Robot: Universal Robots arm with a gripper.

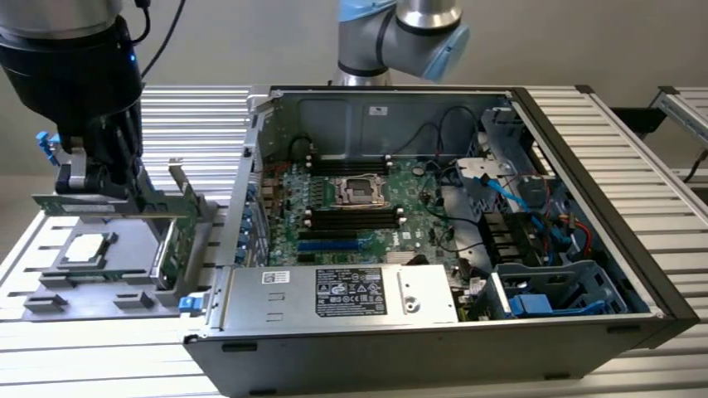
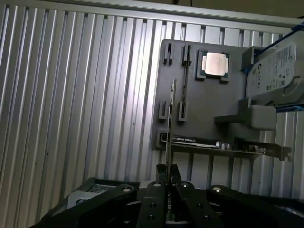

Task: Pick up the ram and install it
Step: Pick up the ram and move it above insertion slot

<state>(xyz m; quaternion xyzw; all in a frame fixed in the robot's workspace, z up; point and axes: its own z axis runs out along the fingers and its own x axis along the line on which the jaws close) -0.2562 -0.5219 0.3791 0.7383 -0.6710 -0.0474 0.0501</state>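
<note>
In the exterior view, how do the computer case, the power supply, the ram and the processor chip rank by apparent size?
Largest first:
computer case
power supply
ram, long but thin
processor chip
The ram sits higher, so the last pair is unsure.

In the wrist view the long, narrow green ram stick (image 2: 170, 118) showed edge-on, its near end hidden between the pads of the black metal gripper (image 2: 167, 172). The silver hard drive (image 2: 278, 71) was cut off by the picture's edge. In the exterior view the print on the white power-supply label (image 1: 350, 290) was too small to read, and the grey-and-blue robot arm (image 1: 404, 33) was cut off at the top.
</note>
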